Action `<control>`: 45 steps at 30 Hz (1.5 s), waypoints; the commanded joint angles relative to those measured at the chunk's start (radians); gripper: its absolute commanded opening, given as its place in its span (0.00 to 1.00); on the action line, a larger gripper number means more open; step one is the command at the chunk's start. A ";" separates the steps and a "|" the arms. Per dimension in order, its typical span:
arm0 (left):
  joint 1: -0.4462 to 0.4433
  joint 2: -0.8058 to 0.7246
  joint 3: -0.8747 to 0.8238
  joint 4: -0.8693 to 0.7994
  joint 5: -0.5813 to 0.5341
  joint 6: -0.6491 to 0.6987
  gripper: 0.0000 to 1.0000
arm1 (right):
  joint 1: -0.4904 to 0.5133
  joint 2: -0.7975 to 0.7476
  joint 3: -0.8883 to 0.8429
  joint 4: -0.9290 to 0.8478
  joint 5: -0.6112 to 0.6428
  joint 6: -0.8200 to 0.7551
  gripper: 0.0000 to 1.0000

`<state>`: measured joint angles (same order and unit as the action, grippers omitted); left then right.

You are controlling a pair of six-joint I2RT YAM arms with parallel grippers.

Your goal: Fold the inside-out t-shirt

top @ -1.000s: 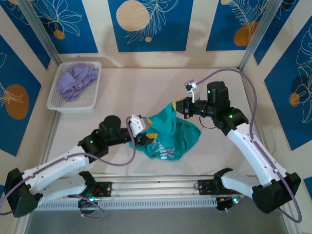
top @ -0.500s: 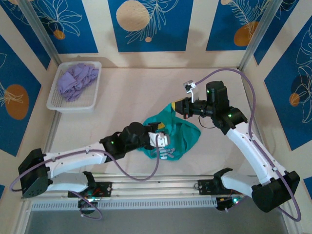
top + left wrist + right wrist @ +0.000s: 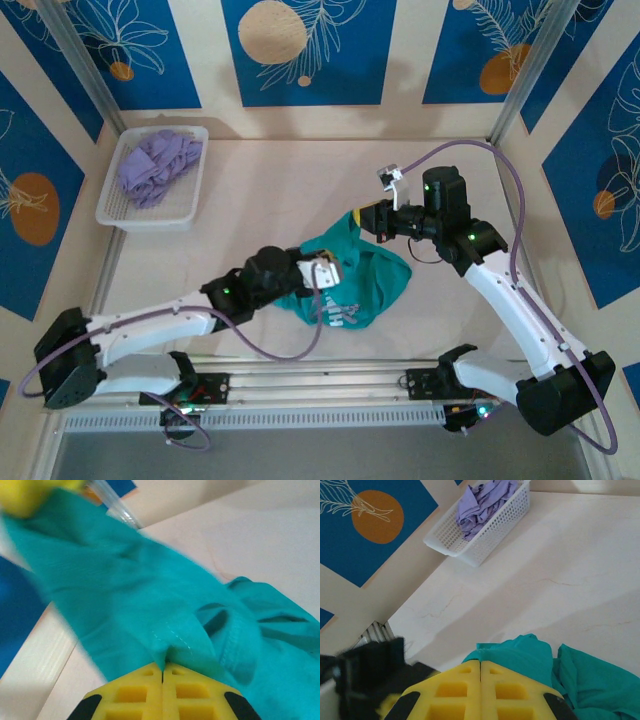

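Teal cotton, the inside-out t-shirt [image 3: 380, 278] lay bunched on the table [image 3: 270, 190], well apart from the white basket [image 3: 150, 220]. The right gripper [image 3: 366, 219], on the side away from the basket, was clamped on an edge, lifting it into a peak; the left gripper [image 3: 162, 666], on the basket-facing side, pinched a fold beside a stitched hem. Both pinches looked small, so drawing apart slowly and evenly would best spread it flat.

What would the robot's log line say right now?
left gripper: shut on t-shirt | right gripper: shut on t-shirt | t-shirt: bunched, unfolded | basket: purple garment
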<state>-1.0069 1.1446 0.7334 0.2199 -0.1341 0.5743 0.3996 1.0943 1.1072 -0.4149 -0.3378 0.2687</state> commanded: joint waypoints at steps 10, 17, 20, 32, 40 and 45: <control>0.224 -0.208 -0.101 0.065 0.186 -0.376 0.00 | 0.062 0.036 0.036 -0.083 0.167 -0.062 0.00; 0.231 -0.215 -0.102 0.083 0.244 -0.465 0.00 | 0.079 0.098 0.037 -0.097 0.189 -0.050 0.02; 0.231 -0.223 -0.106 0.091 0.260 -0.491 0.00 | 0.079 0.112 0.040 -0.126 0.227 -0.056 0.02; 0.232 -0.197 -0.090 0.065 0.357 -0.589 0.00 | 0.069 0.089 0.034 -0.150 0.217 -0.063 0.13; 0.230 -0.154 -0.039 -0.019 0.347 -0.645 0.00 | 0.125 -0.007 -0.008 -0.077 0.278 -0.111 0.38; 0.229 -0.142 -0.034 -0.013 0.348 -0.659 0.00 | 0.200 -0.070 -0.035 -0.041 0.365 -0.158 0.43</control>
<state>-0.7834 1.0000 0.6666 0.2127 0.1917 -0.0566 0.5690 1.0527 1.0958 -0.4973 -0.0338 0.1577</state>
